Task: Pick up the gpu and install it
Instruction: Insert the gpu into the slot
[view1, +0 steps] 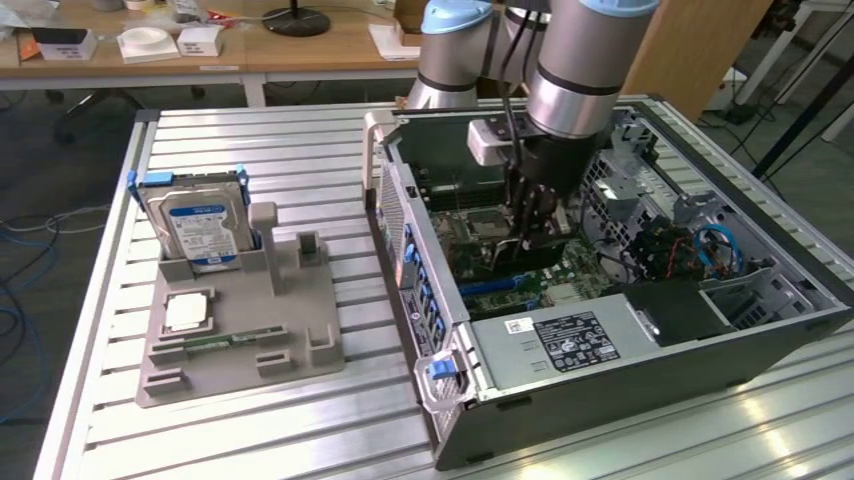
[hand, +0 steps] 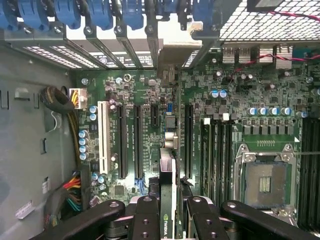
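Inside the open computer case (view1: 441, 300), my gripper (view1: 531, 232) reaches down from above and is shut on the gpu (view1: 523, 258). The card is a thin dark board held on edge just above the motherboard (view1: 501, 290). In the wrist view the gpu (hand: 167, 170) runs edge-on between my two black fingers (hand: 145, 215), and my gripper (hand: 168, 212) clamps it from both sides. The card lies parallel to the long black expansion slots (hand: 137, 142), between two of them. I cannot tell whether its lower edge touches a slot.
A grey fixture (view1: 300, 330) on the slatted table, at the exterior view's left, holds a silver hard drive (view1: 200, 225), a processor (view1: 187, 312) and a memory stick (view1: 220, 340). Inside the case are a power supply (view1: 561, 340), blue cables (view1: 721, 245), an empty processor socket (hand: 265, 180) and a white slot (hand: 103, 137).
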